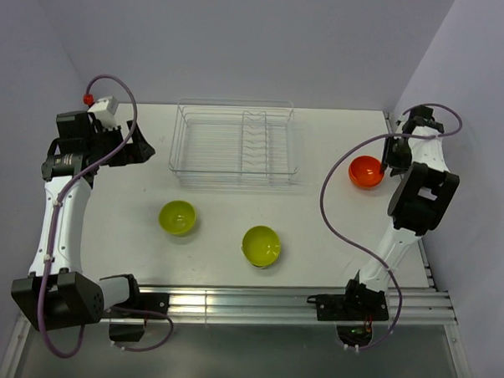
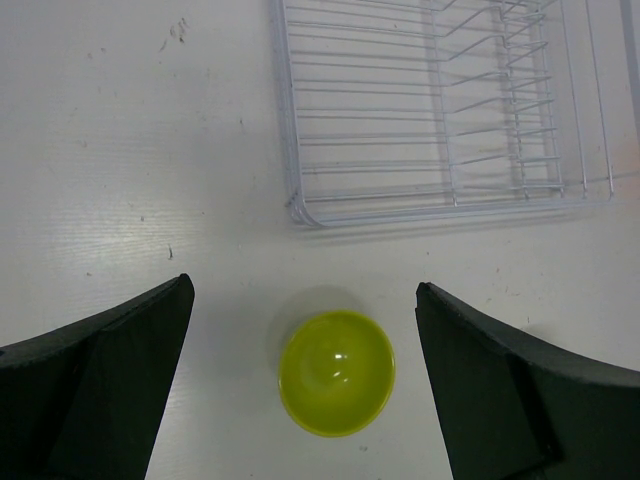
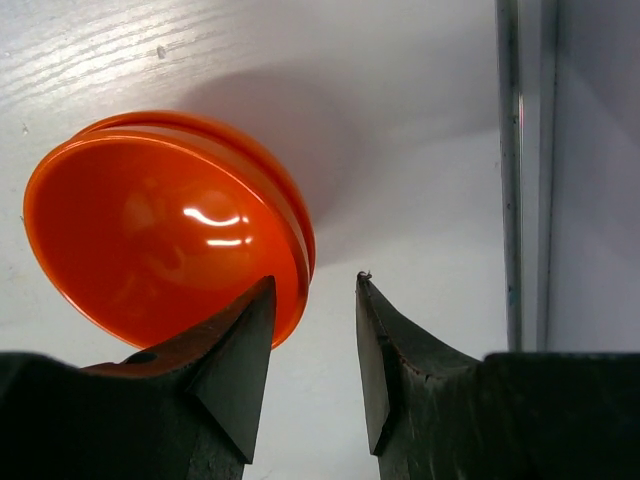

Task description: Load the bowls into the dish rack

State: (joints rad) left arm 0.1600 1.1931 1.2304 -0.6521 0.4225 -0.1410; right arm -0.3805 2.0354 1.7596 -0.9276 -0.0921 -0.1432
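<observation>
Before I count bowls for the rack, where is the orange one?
Top view: the orange bowl sits far right on the table, apart from the dish rack, the right pincer closing at its rim.

From high behind, the top view takes in the whole tabletop (image 1: 234, 209). The left wrist view looks down from nearer, sharing the dish rack (image 2: 430, 110) and one green bowl (image 2: 337, 372). The right wrist view sits low, close to the orange bowl (image 3: 160, 225).
</observation>
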